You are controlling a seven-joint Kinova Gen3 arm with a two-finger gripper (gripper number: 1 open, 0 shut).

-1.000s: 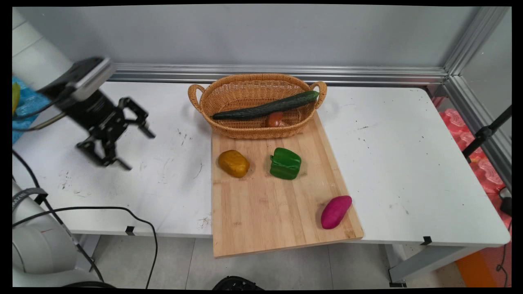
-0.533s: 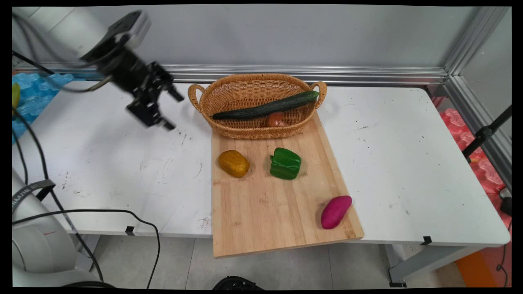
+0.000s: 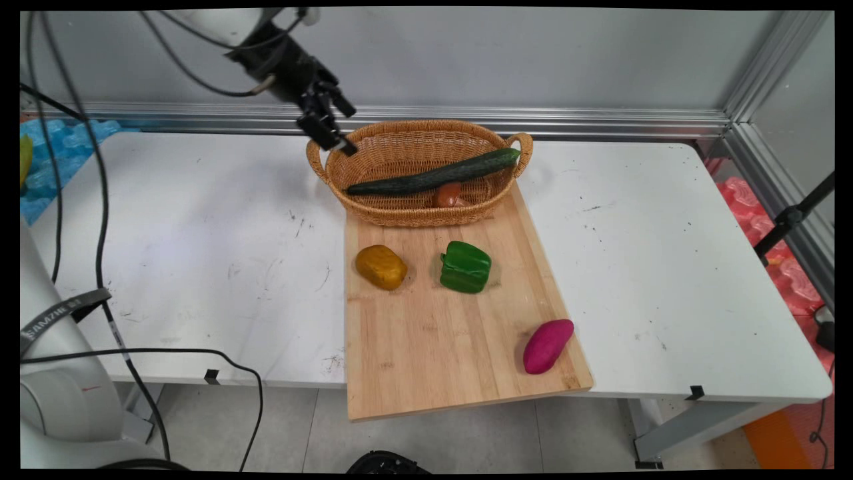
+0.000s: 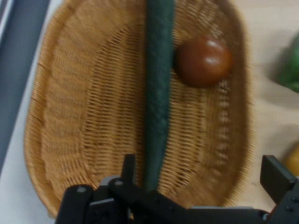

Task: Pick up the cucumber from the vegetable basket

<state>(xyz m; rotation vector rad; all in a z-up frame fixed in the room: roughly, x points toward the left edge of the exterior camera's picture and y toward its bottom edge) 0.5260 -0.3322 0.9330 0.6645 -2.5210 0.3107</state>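
Note:
My gripper (image 3: 346, 128) hangs open and empty above the left end of a wicker basket (image 3: 373, 143), near its left handle. A long dark green cucumber (image 3: 433, 175) lies across the basket, and a brown-red round thing (image 3: 448, 195) sits beside it. In the hand view the basket (image 4: 79, 116) fills the picture, with the cucumber (image 4: 158, 93) running down the middle and the brown-red ball (image 4: 203, 61) to its right. The gripper (image 4: 201, 175) straddles the cucumber's near end from above, and its two fingers (image 4: 275, 177) stand wide apart.
A wooden cutting board (image 3: 453, 333) lies in front of the basket and overhangs the table's near edge. On it are a yellow-brown potato (image 3: 380, 267), a green bell pepper (image 3: 465, 267) and a purple sweet potato (image 3: 548, 345). Black cables (image 3: 100, 200) hang at the left.
The arm has swung back and to the right, from over the table's left side to above the basket's left end. The gripper stays open. Nothing on the table moved.

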